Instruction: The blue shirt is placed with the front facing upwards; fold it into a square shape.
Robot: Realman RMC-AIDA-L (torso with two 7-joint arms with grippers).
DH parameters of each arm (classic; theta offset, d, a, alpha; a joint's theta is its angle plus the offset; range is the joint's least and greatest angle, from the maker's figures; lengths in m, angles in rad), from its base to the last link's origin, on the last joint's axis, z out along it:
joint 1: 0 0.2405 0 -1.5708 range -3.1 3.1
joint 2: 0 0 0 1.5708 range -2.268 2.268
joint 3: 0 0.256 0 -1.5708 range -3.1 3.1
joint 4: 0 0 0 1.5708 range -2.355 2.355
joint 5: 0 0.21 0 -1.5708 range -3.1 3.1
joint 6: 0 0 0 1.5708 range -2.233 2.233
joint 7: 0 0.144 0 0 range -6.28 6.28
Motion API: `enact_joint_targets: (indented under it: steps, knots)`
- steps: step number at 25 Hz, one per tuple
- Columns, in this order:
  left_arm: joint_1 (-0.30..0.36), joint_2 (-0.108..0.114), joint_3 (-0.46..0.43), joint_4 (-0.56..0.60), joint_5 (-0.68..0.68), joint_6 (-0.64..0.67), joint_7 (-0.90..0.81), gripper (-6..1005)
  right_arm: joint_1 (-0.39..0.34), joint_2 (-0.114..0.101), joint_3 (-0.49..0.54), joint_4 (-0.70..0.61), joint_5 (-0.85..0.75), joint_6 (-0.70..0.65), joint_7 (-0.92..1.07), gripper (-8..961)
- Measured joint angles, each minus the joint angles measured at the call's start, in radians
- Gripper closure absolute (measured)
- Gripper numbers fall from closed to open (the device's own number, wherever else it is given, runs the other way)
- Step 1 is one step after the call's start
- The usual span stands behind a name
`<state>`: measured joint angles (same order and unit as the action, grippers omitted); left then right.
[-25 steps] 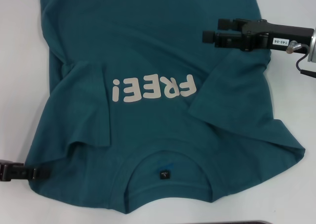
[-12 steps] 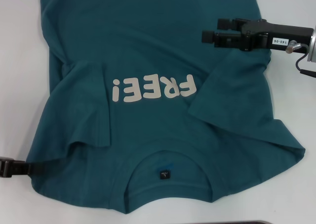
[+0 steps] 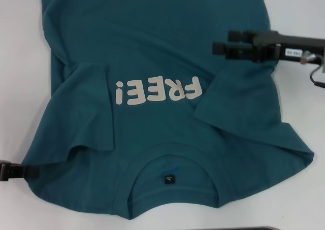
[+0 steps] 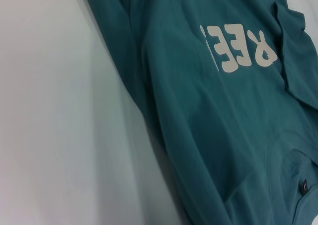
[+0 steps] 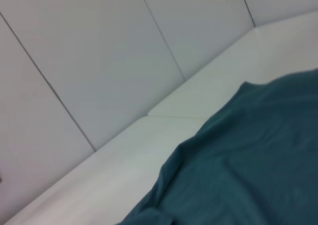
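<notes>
Tabletop carries the blue shirt, lettering up, sleeves folded inward; my right gripper hovers above its right side, left gripper at its shoulder edge, left jaws closed and right jaws open, so I risk dragging wrinkles.

- Head view: looking steeply down at the blue shirt on the white surface.
- Left wrist view: close, oblique, sharing the lettering.
- Right wrist view: low, facing the wall.

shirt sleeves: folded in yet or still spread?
Folded in. On the blue shirt, both sleeves lie over the chest beside the FREE! lettering; body unfolded.
</notes>
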<state>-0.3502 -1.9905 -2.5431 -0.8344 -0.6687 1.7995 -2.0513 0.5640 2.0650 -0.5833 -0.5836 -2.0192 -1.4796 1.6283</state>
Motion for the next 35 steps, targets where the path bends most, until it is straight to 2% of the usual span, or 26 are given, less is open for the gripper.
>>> enact_joint_targets:
  steps: [3,4,5,14,17,20,30,35]
  knots:
    - [-0.004,0.001,0.000,0.000,0.000,0.001,0.003,999,-0.031,-0.013,-0.001,-0.009,-0.031,-0.061,0.043,14]
    - [-0.006,0.001,0.000,0.000,0.000,0.001,0.004,999,-0.058,-0.024,-0.001,-0.015,-0.041,-0.111,0.082,14]
    - [-0.008,0.001,0.000,0.000,0.000,0.003,0.004,998,-0.058,-0.024,-0.001,-0.015,-0.041,-0.111,0.082,15]
    - [-0.014,-0.020,0.000,0.000,-0.003,0.006,0.008,998,-0.200,-0.099,0.010,-0.100,-0.166,-0.295,0.349,17]
    - [-0.014,-0.028,0.000,0.001,-0.003,0.000,0.011,998,-0.238,-0.128,0.014,-0.101,-0.205,-0.307,0.393,19]
    - [-0.013,-0.033,0.000,0.002,-0.003,-0.001,0.013,998,-0.262,-0.146,0.019,-0.096,-0.245,-0.316,0.411,21]
    - [-0.020,-0.030,0.000,0.000,-0.005,-0.001,0.016,999,-0.284,-0.154,0.110,-0.094,-0.365,-0.332,0.417,27]
    - [-0.025,-0.030,0.000,0.000,-0.004,-0.003,0.018,999,-0.271,-0.142,0.111,-0.092,-0.368,-0.328,0.418,30]
